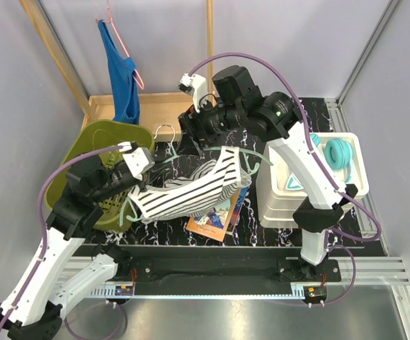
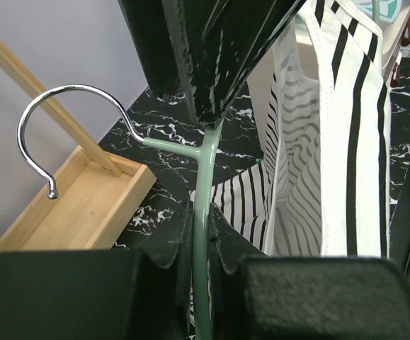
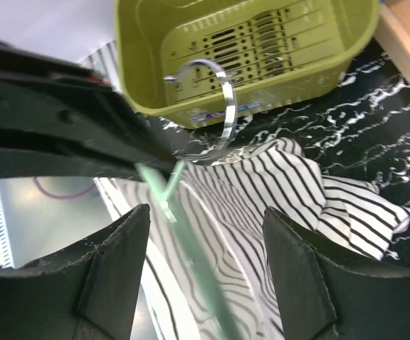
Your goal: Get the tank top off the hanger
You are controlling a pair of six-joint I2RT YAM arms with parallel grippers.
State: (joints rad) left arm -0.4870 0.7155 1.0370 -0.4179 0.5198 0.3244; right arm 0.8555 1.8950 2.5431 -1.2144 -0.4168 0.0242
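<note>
Tank top (image 1: 190,190) hung mid-table, nearer the left edge, still threaded on its hanger (image 2: 203,205); my left gripper (image 2: 201,258) pinched the hanger's bar, my right gripper (image 3: 205,219) gaped empty. Removal was not yet done.

Green basket (image 1: 109,125) sits left, book (image 1: 213,222) centre, white bin (image 1: 279,205) right.

Your two arms share one look: white link shells over black joints. The left arm (image 1: 45,262) fills the frame's lower left, the right arm (image 1: 311,177) stands right of centre. A purple cable (image 1: 44,212) trails along each, and a red-orange spot (image 1: 284,110) shows on the right wrist housing.
</note>
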